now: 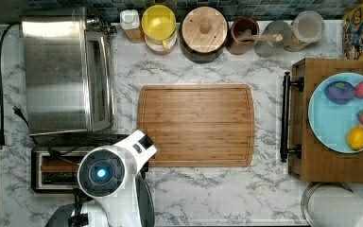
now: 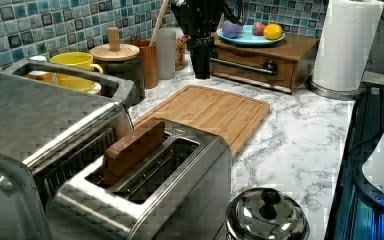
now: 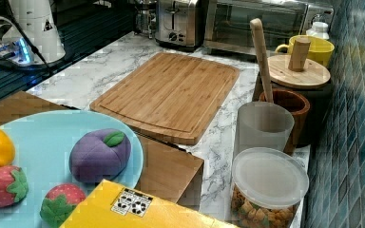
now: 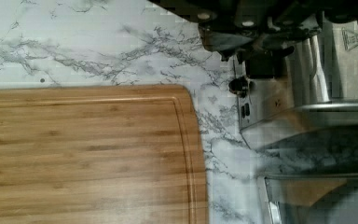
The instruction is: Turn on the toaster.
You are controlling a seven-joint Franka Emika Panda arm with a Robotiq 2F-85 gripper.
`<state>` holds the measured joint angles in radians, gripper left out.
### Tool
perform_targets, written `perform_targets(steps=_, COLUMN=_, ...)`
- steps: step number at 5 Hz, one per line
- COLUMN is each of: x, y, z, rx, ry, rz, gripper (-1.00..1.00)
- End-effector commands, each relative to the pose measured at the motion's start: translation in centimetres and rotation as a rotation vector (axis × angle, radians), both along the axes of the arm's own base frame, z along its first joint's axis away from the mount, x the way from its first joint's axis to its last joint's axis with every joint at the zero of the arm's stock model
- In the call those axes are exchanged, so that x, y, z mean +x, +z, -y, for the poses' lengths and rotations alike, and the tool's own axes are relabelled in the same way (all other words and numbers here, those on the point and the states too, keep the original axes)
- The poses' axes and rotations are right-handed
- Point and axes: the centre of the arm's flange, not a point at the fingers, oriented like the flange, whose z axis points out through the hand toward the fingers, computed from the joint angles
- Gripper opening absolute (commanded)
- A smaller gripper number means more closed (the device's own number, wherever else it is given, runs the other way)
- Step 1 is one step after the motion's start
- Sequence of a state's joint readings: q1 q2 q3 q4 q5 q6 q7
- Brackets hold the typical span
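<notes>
The toaster is a small brushed-steel box beside the cutting board, with a brown wooden slice standing in one of its two slots. It sits at the top view's lower left, partly under my white arm. In the left view my black gripper hangs above the counter past the toaster's end, fingers together, holding nothing. The wrist view shows the gripper just above the toaster's end face, where a black lever and a small knob sit.
A large steel toaster oven stands beside the toaster. A bamboo cutting board lies mid-counter. Jars and a yellow mug line the tiled wall. A wooden box with a blue plate of toy fruit, a paper towel roll and a steel lid are nearby.
</notes>
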<state>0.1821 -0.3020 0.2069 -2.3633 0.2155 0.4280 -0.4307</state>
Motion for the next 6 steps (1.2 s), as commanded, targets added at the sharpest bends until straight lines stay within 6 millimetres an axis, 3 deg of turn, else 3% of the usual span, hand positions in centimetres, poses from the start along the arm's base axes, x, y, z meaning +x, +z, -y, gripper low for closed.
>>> perform_targets(steps=1, x=-2.4, y=-1.6, z=-4.3, rx=0.072, ry=0.084, rz=0.0, gripper=-1.0)
perform_targets(steps=4, x=-1.9, y=-4.7, z=-6.1, rx=0.054, ry=0.065, rz=-0.06, gripper=-1.0)
perform_targets(steps=6, x=-1.4, y=-5.4, z=-5.6, rx=0.08, ry=0.035, rz=-0.055, gripper=-1.0)
